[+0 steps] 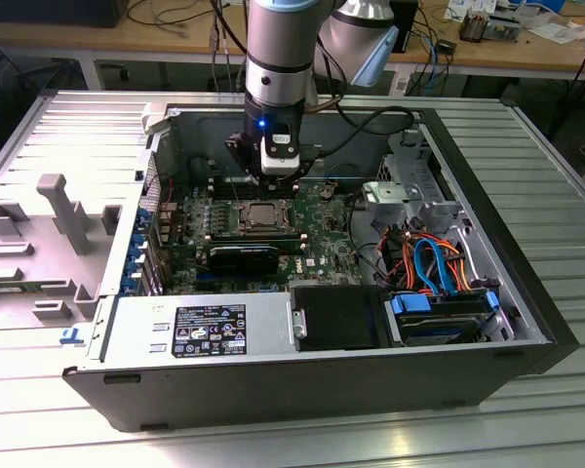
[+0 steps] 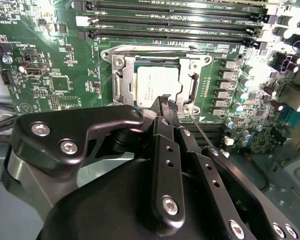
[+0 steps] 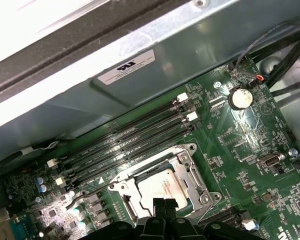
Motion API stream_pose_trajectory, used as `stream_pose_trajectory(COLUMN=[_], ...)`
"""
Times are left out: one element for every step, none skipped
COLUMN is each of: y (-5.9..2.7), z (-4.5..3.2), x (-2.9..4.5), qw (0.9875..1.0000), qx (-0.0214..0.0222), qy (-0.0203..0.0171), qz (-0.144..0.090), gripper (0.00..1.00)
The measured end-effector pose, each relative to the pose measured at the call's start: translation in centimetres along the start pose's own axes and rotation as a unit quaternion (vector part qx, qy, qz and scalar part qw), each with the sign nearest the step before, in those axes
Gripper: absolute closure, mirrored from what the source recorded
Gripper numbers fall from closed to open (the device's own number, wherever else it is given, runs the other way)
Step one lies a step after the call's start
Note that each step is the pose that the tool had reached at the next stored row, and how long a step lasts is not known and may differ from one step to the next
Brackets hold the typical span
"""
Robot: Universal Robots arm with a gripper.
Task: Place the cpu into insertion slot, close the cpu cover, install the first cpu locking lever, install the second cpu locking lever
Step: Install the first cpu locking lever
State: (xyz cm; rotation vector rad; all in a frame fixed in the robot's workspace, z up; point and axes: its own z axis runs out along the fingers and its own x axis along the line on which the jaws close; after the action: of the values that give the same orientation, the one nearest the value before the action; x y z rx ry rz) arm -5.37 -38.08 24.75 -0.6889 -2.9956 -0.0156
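Second wrist view, left to right: the cpu cover appears to lie flat over the insertion slot, mid-board just beside the memory slots. The cpu is seated in the cover's window. The gripper, fingers together and empty, hangs directly over the cpu's edge. A thin locking lever slants just beside it.

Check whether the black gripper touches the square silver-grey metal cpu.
Cannot tell. In the second wrist view the gripper overlaps the near edge of the cpu, hiding any contact or gap.
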Motion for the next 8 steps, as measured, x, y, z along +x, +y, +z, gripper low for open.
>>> stream_pose_trajectory(y=[0.0, 0.0, 0.0, 0.0, 0.0, 0.0, 0.0, 0.0], z=[0.0, 0.0, 0.0, 0.0, 0.0, 0.0, 0.0, 0.0], x=[0.0, 0.0, 0.0, 0.0, 0.0, 0.0, 0.0, 0.0], qw=[1.0, 1.0, 1.0, 1.0, 0.9999, 0.9999, 0.9999, 0.9998], qx=[0.0002, 0.0003, 0.0005, 0.0006, 0.0007, 0.0009, 0.001, 0.0012], qy=[0.0, 0.0, 0.0, 0.0, -0.0001, -0.0001, -0.0001, -0.0001], qz=[-0.003, -0.005, -0.008, -0.009, -0.011, -0.013, -0.016, -0.018], gripper=[0.89, 0.89, 0.89, 0.89, 0.89, 0.89, 0.89, 0.89])
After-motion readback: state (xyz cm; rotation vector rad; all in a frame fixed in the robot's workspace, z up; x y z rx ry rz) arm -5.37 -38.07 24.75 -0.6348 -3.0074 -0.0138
